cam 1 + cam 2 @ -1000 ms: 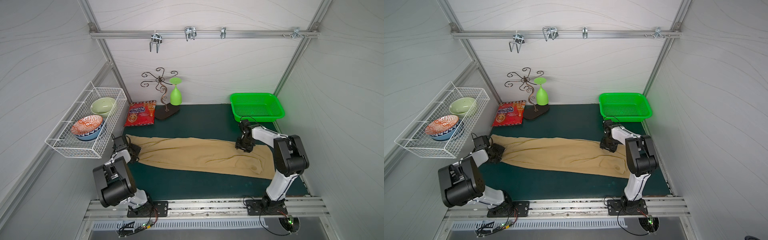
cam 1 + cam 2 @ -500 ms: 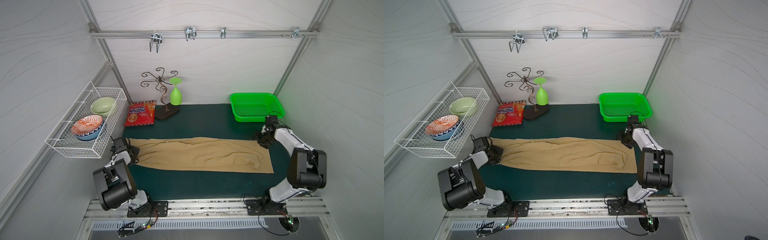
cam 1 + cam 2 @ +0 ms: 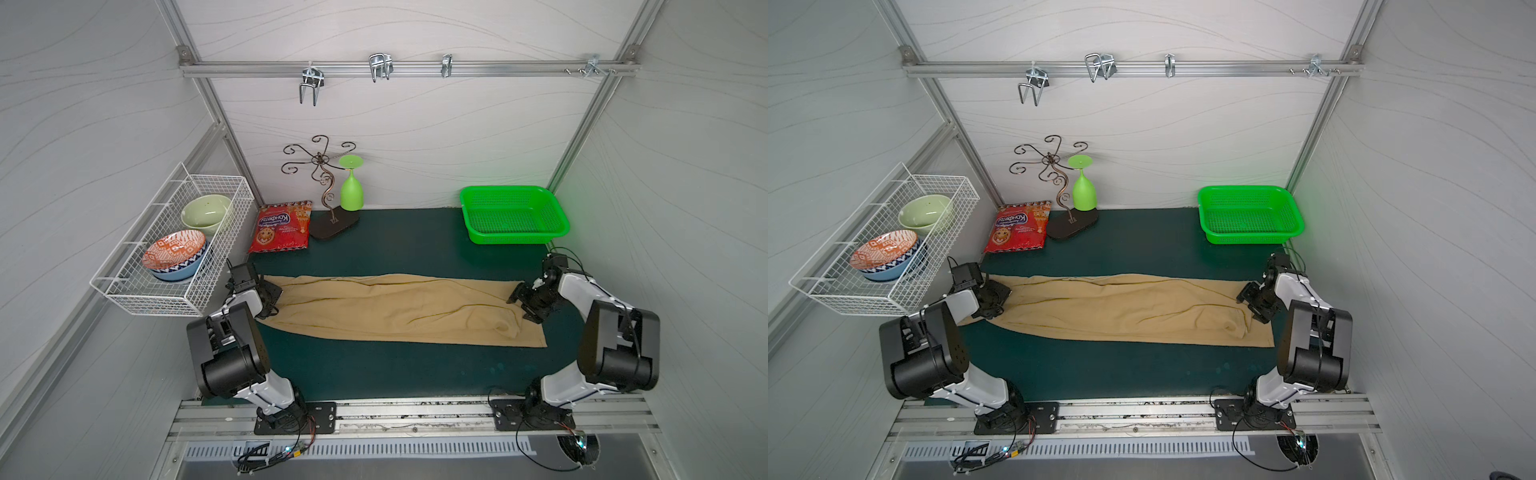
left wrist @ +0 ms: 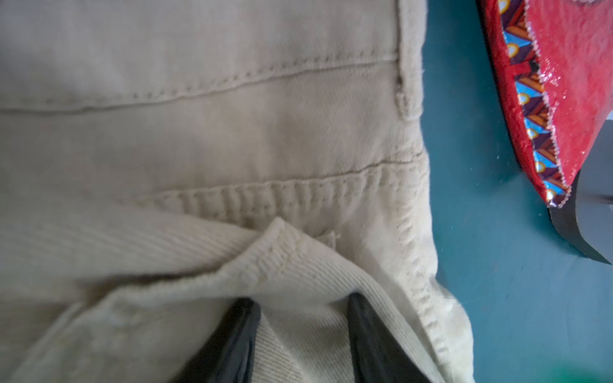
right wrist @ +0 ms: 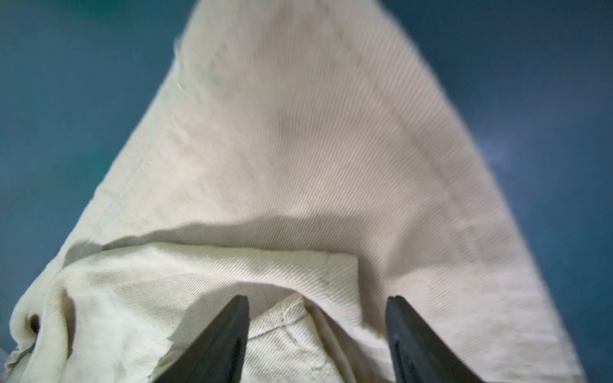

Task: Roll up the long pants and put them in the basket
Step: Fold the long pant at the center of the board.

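The long pants (image 3: 386, 307) lie spread flat in front of the green basket (image 3: 513, 214), with nothing rolled yet. The right gripper (image 3: 521, 307) stands wide over the hem. The left gripper (image 3: 270, 292) straddles the waistband, but I can't tell if it is gripping.

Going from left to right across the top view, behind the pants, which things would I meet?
White wire basket holding bowls → red snack bag → green goblet → green plastic basket.
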`<state>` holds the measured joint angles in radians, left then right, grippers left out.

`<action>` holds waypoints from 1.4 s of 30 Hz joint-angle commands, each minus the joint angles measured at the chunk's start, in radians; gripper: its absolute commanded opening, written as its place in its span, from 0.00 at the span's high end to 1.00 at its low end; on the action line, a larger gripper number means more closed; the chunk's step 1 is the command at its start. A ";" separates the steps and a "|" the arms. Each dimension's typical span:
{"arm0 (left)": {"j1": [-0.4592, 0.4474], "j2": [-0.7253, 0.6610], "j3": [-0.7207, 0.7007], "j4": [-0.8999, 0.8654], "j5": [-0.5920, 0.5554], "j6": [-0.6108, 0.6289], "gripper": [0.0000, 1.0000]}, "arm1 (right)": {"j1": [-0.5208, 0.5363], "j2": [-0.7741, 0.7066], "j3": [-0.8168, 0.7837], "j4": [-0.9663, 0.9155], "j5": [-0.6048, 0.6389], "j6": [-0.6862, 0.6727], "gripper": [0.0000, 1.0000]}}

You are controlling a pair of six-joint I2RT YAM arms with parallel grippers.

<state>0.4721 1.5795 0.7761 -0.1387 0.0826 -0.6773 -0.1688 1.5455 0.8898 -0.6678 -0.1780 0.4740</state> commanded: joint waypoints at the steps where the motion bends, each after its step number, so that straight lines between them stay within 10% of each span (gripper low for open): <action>1: 0.002 0.060 0.005 0.019 -0.022 0.007 0.51 | 0.020 0.027 -0.026 0.007 -0.024 0.004 0.40; 9: 0.019 0.067 0.001 0.025 -0.019 0.002 0.50 | 0.015 0.015 0.035 -0.025 0.086 0.003 1.00; 20: 0.051 0.043 -0.020 0.000 -0.052 -0.027 0.50 | -0.012 -0.082 0.262 -0.180 0.272 -0.015 0.98; 27: 0.057 0.063 -0.020 0.002 -0.033 -0.028 0.50 | -0.076 -0.105 0.217 -0.178 0.263 -0.019 0.61; 42: 0.049 0.030 -0.026 0.002 0.017 -0.001 0.40 | -0.003 0.115 0.145 -0.012 -0.077 -0.020 0.46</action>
<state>0.5083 1.5986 0.7738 -0.0792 0.1188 -0.6941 -0.1921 1.6196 1.0313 -0.7120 -0.1764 0.4484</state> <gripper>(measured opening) 0.593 0.542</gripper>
